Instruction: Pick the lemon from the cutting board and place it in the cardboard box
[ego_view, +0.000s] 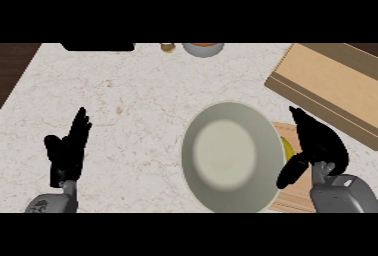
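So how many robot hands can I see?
2. The left hand rests at the lower left over the counter. The right hand is at the lower right, beside the bowl, above the cutting board.

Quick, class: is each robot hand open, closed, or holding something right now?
Left robot hand: open, fingers straight, holding nothing.
Right robot hand: open above the cutting board, lemon beside it not grasped.

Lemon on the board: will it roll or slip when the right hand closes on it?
It probably rolls: the lemon shows a curved yellow edge, mostly hidden by the bowl. It lies close beside the bowl, so a nudge may push it against that rim.
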